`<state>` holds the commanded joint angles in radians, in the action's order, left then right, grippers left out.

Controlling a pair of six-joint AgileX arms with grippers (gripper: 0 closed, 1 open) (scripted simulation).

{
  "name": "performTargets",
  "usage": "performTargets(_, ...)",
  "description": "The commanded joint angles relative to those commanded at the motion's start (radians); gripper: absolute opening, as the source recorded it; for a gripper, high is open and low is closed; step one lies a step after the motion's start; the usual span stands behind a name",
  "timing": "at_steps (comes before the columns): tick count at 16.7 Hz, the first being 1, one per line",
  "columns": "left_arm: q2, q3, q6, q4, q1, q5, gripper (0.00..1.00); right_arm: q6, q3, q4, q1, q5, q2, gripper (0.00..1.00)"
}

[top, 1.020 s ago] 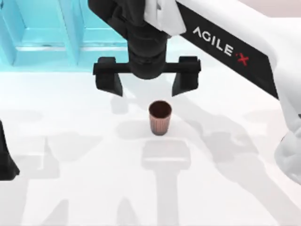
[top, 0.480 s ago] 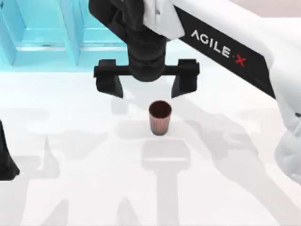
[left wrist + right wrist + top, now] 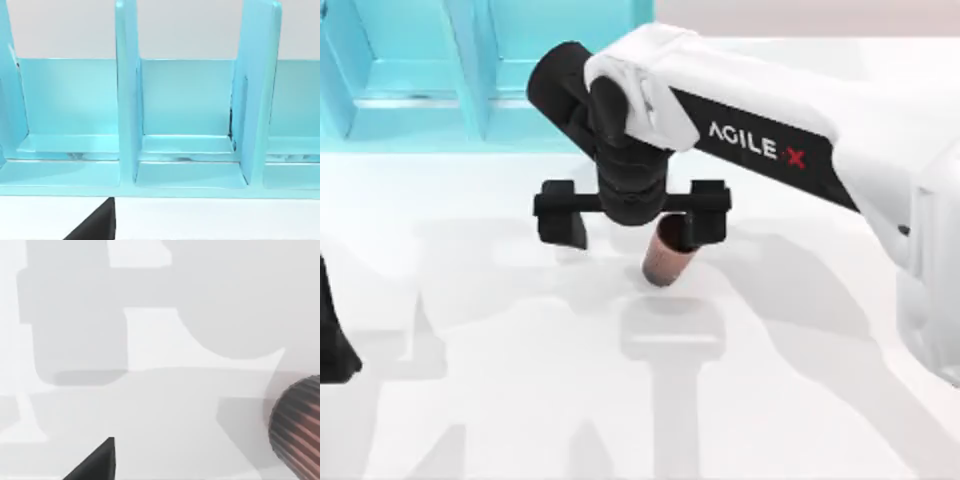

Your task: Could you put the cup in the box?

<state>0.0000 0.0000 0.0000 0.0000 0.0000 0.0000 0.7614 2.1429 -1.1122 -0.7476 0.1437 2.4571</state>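
The left arm (image 3: 332, 335) sits parked at the near left edge of the white surface (image 3: 500, 400); whether its fingers are spread or closed I cannot tell. Near the middle stands the cup (image 3: 665, 262) (reddish-brown, ribbed), tilted to the right, its rim hidden under the right gripper (image 3: 635, 228). That gripper hangs low with fingers spread wide, the right-hand finger (image 3: 705, 228) overlapping the cup. The right arm reaches in from the right. At the far left is the turquoise box (image 3: 470, 70), its visible compartments bare.
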Motion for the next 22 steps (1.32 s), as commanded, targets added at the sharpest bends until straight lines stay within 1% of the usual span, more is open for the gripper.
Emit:
performTargets(5,0.000,0.000,0.000,0.000,0.000,0.000,1.00,-0.001,-0.013,0.014,0.001,0.000,0.001,1.00)
performTargets(18,0.000,0.000,0.000,0.000,0.000,0.000,1.00,-0.001,-0.013,0.014,0.001,0.000,0.001,0.02)
performTargets(19,0.000,0.000,0.000,0.000,0.000,0.000,1.00,-0.001,-0.013,0.014,0.001,0.000,0.001,0.00)
performTargets(22,0.000,0.000,0.000,0.000,0.000,0.000,1.00,-0.001,-0.013,0.014,0.001,0.000,0.001,0.00)
